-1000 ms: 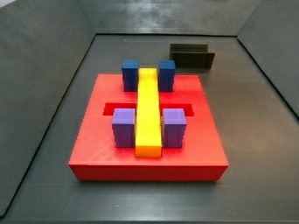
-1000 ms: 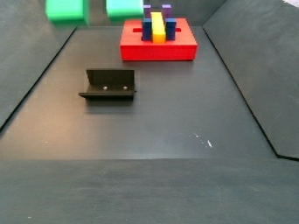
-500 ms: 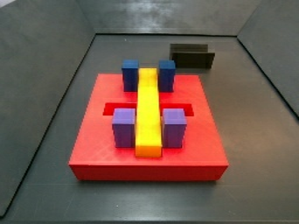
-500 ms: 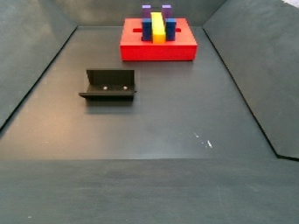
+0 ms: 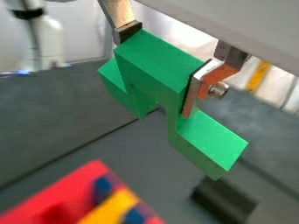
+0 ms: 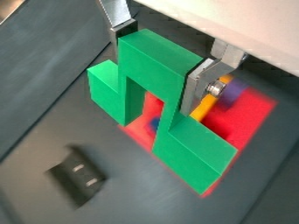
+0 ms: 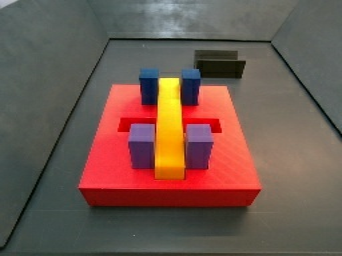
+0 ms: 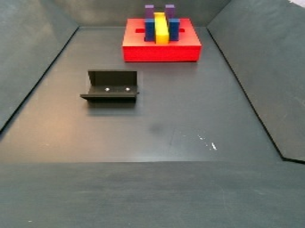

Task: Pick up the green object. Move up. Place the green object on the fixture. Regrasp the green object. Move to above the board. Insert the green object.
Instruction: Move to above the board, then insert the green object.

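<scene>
Red board [image 7: 168, 165] sits on the dark floor [image 8: 167, 134], visible in both side views [image 8: 162, 46]; from the wrist cameras it's below the held piece [image 6: 251, 114], only a corner showing in a wrist view [image 5: 59, 197]. On the board: yellow bar [image 7: 170, 128] lying along the middle, two blue blocks [image 7: 170, 84] flanking it at the far end, two purple blocks [image 7: 171, 145] flanking it at the near end. Green object [image 5: 158, 92] is off the floor, clamped in the gripper [image 5: 163, 54]; it's a bridge-shaped piece with two legs, seen in both wrist views [image 6: 158, 96]. Fingers [image 6: 208, 87] are closed on its top block, one silver plate on each side, pads pressed to the green faces. Neither gripper nor green object appears in either side view, so both are above those frames. Fixture [image 8: 111, 87] stands on the floor well apart from the board, dark L-bracket with nothing on it; also in a side view behind the board [image 7: 221, 64] and in both wrist views [image 6: 79, 175] [image 5: 228, 199].
</scene>
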